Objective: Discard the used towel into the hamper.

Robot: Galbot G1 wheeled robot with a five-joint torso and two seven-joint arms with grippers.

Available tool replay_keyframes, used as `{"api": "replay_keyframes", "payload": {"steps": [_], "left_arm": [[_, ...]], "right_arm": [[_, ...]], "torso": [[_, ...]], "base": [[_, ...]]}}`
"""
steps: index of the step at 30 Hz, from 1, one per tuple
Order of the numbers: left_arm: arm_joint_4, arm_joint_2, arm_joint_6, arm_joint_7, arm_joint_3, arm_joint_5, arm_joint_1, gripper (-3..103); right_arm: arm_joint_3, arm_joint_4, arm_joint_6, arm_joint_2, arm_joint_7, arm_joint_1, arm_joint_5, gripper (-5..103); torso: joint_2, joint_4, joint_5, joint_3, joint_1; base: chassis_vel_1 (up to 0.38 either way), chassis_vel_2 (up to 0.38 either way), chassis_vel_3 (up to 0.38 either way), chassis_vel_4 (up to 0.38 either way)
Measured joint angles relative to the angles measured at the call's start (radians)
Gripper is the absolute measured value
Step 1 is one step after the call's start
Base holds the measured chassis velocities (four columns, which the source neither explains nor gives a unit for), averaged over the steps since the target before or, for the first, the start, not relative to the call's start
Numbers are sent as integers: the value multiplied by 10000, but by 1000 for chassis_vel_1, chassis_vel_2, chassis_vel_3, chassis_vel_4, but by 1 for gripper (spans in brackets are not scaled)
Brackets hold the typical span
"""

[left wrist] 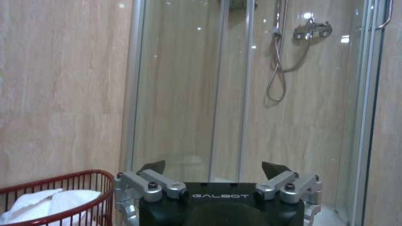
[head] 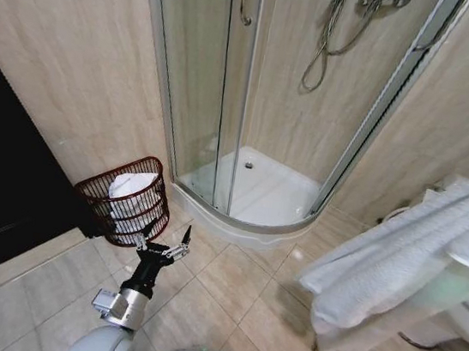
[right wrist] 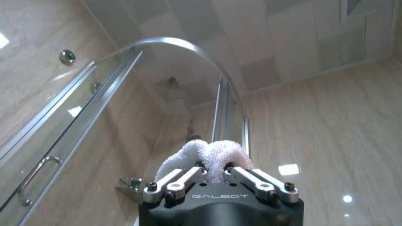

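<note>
Hamper (head: 125, 198): small round openwork wire basket, dark reddish-brown, stood on the tiled floor (head: 218, 303) against the wall, just beside the corner shower enclosure (head: 261, 101). It already held white cloth (head: 133, 190), bunched well inside the rim, so the opening faced up and was free to take more. In the left wrist view the rim (left wrist: 60, 181) showed low and to one side of the gripper body, with the white cloth (left wrist: 44, 202) visible through the ribs.

Used towel (head: 405, 259): large, white, hung in thick folds on the far side of the shower enclosure from the hamper, well apart from it and raised off the floor. Its height suggested it was carried clear of the tiles so it would not drag.

Right gripper (right wrist: 212, 175): fingers closed on a fold of the used towel (right wrist: 204, 155), the pinched loop bulging out between and above them. The gripper pointed upward toward the ceiling, which fits a towel draped from a lifted arm.

Left gripper (head: 167, 243): fingers spread wide, holding nothing, poised low just beside the hamper on the shower side, facing the glass. Judged idle, or placed as a marker near the drop point.

Task status, judged: towel not yet delivered; the carry across to the hamper remained.
</note>
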Motion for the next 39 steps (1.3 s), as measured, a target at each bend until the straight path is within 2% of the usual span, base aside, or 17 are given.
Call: {"api": "replay_keyframes", "payload": {"steps": [39], "left_arm": [[-1, 0, 0, 0, 0, 0, 0, 100]], "right_arm": [[523, -7, 65, -29, 58, -125, 455, 8]], "torso": [[1560, -1, 0, 1078, 482]], "base": [[0, 0, 0, 0]]}}
